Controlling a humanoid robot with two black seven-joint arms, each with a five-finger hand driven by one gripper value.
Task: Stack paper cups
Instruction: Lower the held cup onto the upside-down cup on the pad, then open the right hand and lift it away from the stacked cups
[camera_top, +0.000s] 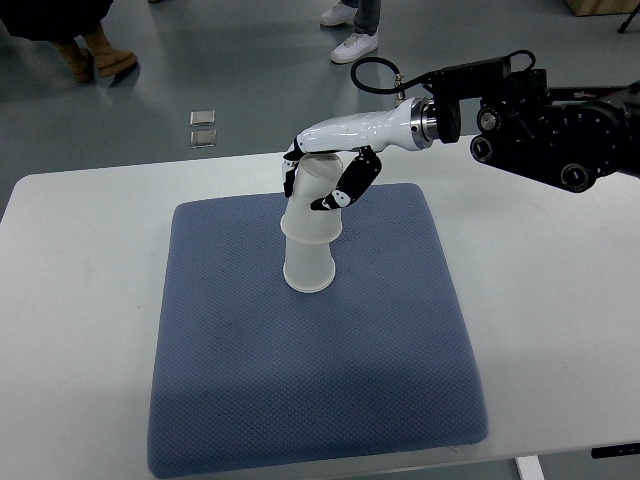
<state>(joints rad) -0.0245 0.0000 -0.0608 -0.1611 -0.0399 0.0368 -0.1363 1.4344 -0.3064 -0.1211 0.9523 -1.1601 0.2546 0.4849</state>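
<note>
— White paper, two cups of it, one upside-down cup sitting over another to make a short stack of white paper cups (308, 235) near the middle-top of the square blue textured fabric mat (310, 390). How's it pointing?

— Wide rims down, closed bases up. The long axis runs roughly vertical, though from this steep view the top leans toward the far side of the table. The lower cup's rim rests on the mat; the upper cup's rim flares around the lower cup about halfway up.

— And the hand?

— That's the right hand (330, 170), white shell with black finger joints, reaching in from the right on a black arm (550, 135). Its fingers (345, 185) are curled round the upper cup near its top, clamped on it from above and both sides.

— Left arm?

— Not showing anywhere.

— What's around the stack?

— The mat lies on a plain white table (560, 330), and the mat around the cups is bare, so nothing crowds them. Beyond the table's far edge, grey floor with a small metal floor plate (203, 127). At the top, a person's white sneakers (352, 30), and brown boots (98, 55) in the left corner, all well apart from the work.
</note>
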